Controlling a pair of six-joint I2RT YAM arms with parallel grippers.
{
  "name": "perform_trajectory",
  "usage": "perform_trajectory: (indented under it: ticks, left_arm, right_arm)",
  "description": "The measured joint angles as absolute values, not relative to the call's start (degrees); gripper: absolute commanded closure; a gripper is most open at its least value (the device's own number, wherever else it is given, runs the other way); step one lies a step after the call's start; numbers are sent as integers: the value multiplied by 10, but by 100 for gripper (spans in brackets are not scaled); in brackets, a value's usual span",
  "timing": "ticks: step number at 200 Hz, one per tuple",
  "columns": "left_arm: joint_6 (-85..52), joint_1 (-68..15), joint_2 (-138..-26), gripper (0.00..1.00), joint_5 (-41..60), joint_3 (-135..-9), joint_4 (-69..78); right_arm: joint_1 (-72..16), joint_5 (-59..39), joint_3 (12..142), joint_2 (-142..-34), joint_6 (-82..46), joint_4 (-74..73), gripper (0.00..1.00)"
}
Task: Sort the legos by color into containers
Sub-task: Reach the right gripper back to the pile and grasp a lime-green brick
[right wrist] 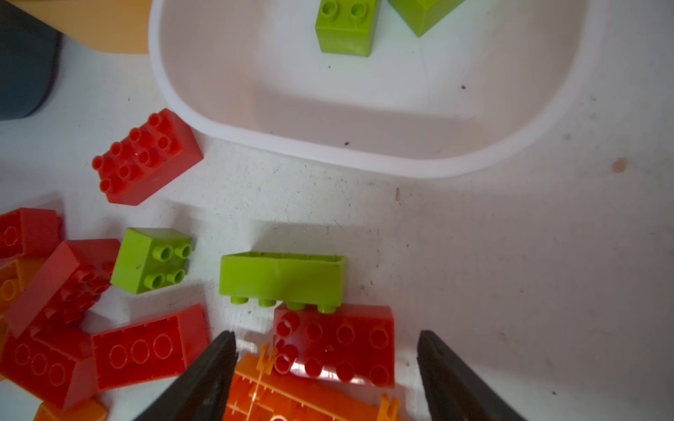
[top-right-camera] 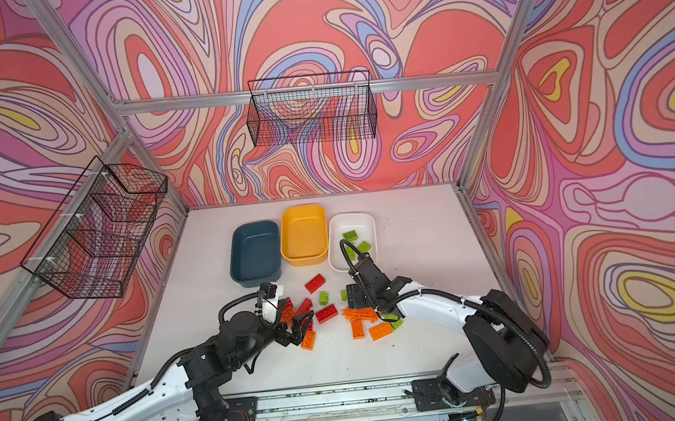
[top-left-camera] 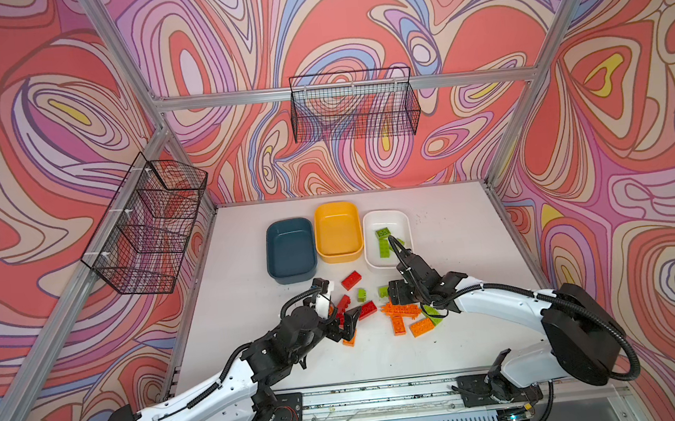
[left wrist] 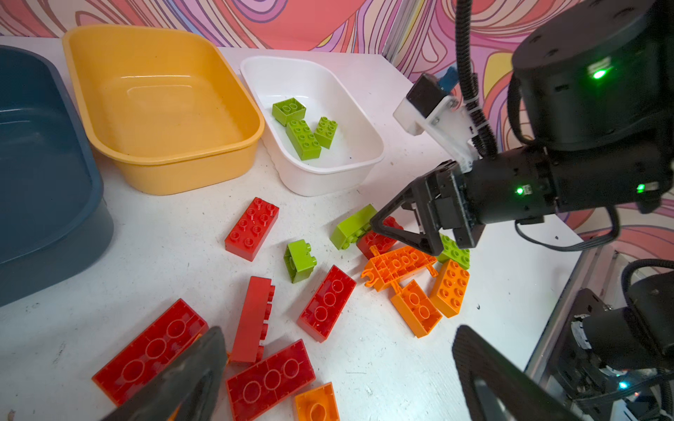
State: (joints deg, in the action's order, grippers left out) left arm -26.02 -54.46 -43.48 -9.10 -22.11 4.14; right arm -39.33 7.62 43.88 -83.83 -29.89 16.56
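Green legos (left wrist: 302, 135) lay in your white tray (left wrist: 364, 166); your left gripper (top-left-camera: 350, 323) and right gripper (right wrist: 326, 337) hung spread wide over the loose pile (left wrist: 328, 302), gripping nothing

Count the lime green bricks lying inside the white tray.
3, all clustered in the white tray: a square brick at its far end, a long brick touching it, and a third brick beside the long one. None seems hidden in the left wrist view.
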Motion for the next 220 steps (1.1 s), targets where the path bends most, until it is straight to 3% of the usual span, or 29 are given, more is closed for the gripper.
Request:
perform_trajectory:
  ticks: [98, 147, 220]
  left_arm:
    - [-268, -545, -421, 0, -113, -204, 1]
    - [-266, -545, -421, 0, -121, -194, 1]
    - [-261, -545, -425, 0, -124, -193, 0]
  right_arm:
    - [-409, 77, 508, -960, -299, 128, 30]
    - [-416, 86, 515, -969, -307, 125, 32]
    - [-430, 94, 526, -985, -316, 136, 23]
